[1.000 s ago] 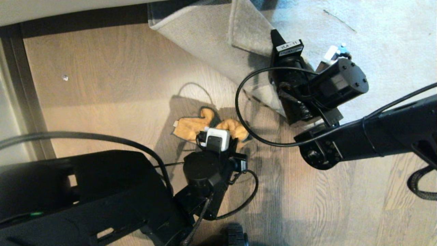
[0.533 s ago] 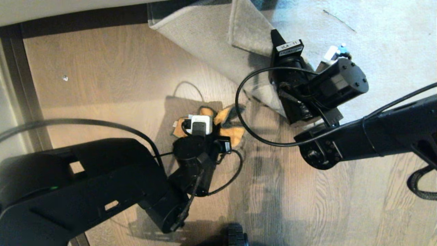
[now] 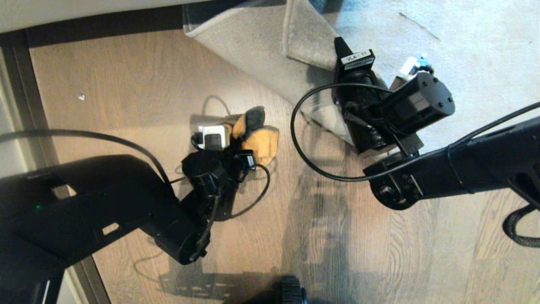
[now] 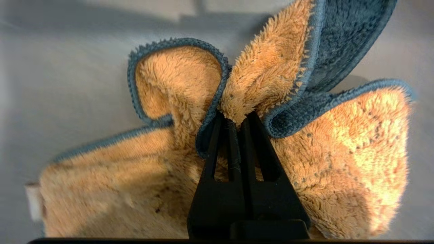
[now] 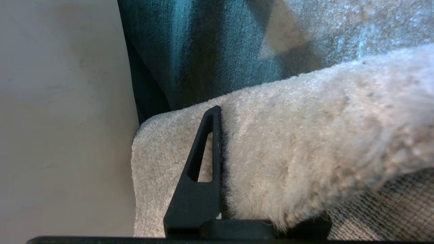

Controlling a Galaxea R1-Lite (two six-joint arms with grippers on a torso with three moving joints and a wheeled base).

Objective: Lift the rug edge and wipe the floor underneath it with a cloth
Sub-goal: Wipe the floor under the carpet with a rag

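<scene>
The left gripper point(image 4: 234, 118) is clenched on the bunched orange cloth point(image 3: 259, 141), pressing it to the wood floor point(image 3: 126, 84) just off the rug. The right gripper point(image 5: 220, 135) grasps the rug edge point(image 3: 303, 42), folded back with its pale backing showing.

Cloth point(image 3: 257, 139) on floor point(image 3: 126, 84), pinched in left gripper point(image 4: 234, 120), left of rug edge point(image 3: 253, 55). Rug edge folded back at floor's far side, clamped in right gripper point(image 5: 220, 135). Skirting strip point(image 3: 105, 21) behind floor.
</scene>
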